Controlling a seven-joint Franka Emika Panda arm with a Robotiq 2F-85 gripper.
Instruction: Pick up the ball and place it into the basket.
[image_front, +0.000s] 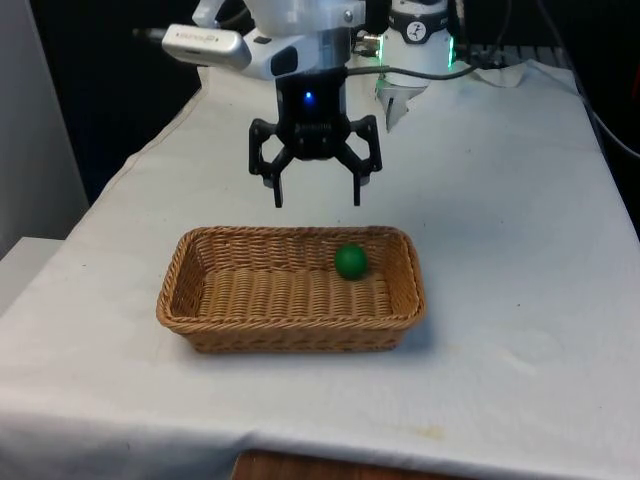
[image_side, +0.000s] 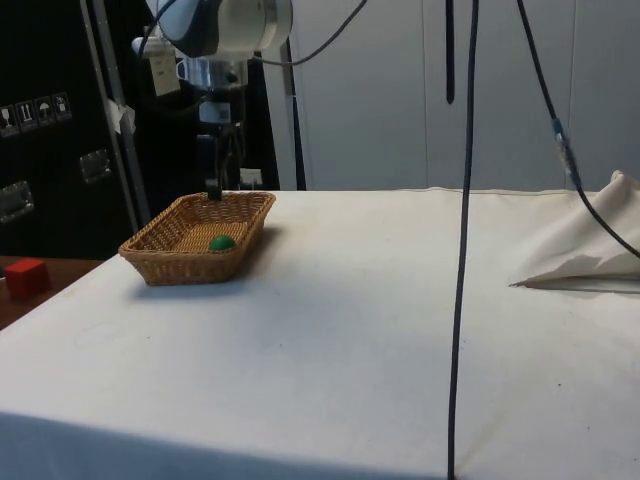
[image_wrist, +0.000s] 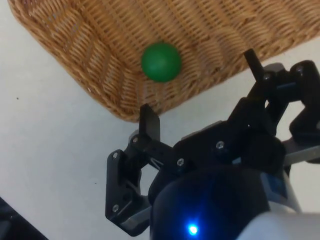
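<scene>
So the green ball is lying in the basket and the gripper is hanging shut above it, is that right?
Not quite. The green ball does lie in the basket, and the gripper does hang above it, but it is open, not shut: the front view shows its two fingers spread well apart with nothing between them.

In the side view the basket's (image_side: 200, 240) near wall is hiding the lower part of the ball (image_side: 222, 242). There the gripper (image_side: 213, 187) is showing edge-on, so its two fingers are overlapping and their gap is not telling. In the wrist view the basket (image_wrist: 100, 55) is running off the picture's edges, with one corner showing. In the front view the arm (image_front: 290, 40) is being cut off by the top edge above the gripper (image_front: 317, 202).
</scene>
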